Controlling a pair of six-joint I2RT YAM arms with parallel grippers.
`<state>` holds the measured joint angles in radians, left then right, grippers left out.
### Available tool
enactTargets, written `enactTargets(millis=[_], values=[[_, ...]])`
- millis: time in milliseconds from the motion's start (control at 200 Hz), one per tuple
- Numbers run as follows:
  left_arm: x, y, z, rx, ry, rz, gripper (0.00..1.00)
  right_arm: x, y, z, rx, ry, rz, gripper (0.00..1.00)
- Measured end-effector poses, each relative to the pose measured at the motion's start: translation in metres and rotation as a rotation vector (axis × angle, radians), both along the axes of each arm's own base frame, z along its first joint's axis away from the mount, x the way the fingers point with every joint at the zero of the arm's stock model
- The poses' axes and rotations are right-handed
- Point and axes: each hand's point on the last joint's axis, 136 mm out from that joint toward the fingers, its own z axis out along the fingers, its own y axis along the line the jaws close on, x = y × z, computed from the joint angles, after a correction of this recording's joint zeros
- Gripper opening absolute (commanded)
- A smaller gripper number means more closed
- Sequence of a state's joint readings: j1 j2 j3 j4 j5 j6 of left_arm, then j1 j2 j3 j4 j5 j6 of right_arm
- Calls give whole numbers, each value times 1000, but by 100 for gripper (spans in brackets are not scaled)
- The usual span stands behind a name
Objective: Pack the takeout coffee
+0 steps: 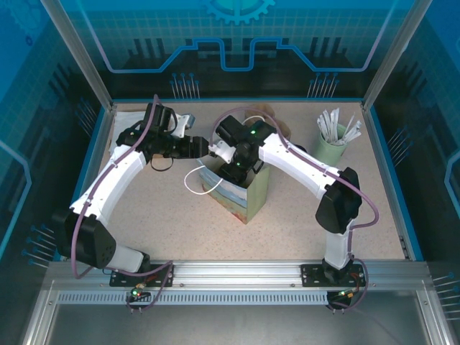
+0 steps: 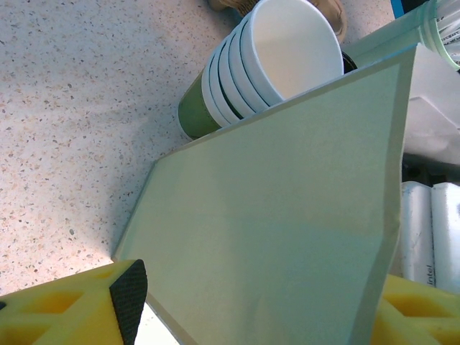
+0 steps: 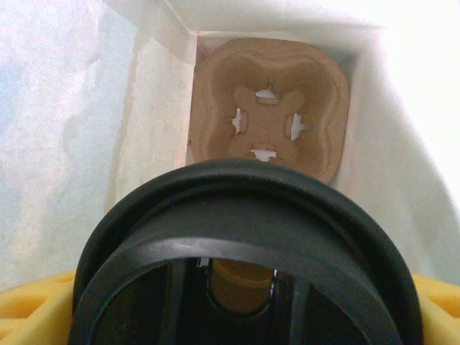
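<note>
The right end effector (image 3: pixel 244 305) is clenched on the takeout coffee (image 3: pixel 244 251). Its yellow fingers (image 3: pixel 32 305) press in from both sides, and from the wrist I can make out only the cup's dark round top, not its green wall. Seen from above, that end effector (image 1: pixel 237 167) is sunk into the open mouth of the paper bag (image 1: pixel 241 201), so the coffee sits inside the bag, held above the bottom. Past the dark top, toward 12 o'clock in the wrist view, a brown cardboard cup carrier (image 3: pixel 269 100) lies flat on the floor of the bag, with white bag walls (image 3: pixel 72 108) around it. The left end effector (image 1: pixel 198 147) is at the bag's 10 o'clock, up against its rim. In its own camera the left end effector (image 2: pixel 260 295) is released, jaws spread wide, with the bag's pale green side (image 2: pixel 287 215) lying between them. I cannot tell whether a finger touches it. Beyond that panel, at 12 o'clock, a stack of green cups (image 2: pixel 273 57) with white insides stands on the speckled counter (image 2: pixel 72 108). At 2 o'clock from the bag stands a pale green cup (image 1: pixel 332 149) of white sticks.
</note>
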<state>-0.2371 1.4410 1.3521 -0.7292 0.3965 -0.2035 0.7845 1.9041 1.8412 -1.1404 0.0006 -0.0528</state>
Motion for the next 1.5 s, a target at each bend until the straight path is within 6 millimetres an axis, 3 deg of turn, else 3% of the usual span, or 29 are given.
enactTargets(millis=[300,680,1501], values=[[1,2,-1,13,-3,9,69,-9,-11,-12,-32,21,-2,85],[3,5,-3,32,-6,24,69,-21,-25,-3,-15,-7,-12,85],[5,6,-8,43,5,30,69,-26,-34,-37,-47,28,-21,85]])
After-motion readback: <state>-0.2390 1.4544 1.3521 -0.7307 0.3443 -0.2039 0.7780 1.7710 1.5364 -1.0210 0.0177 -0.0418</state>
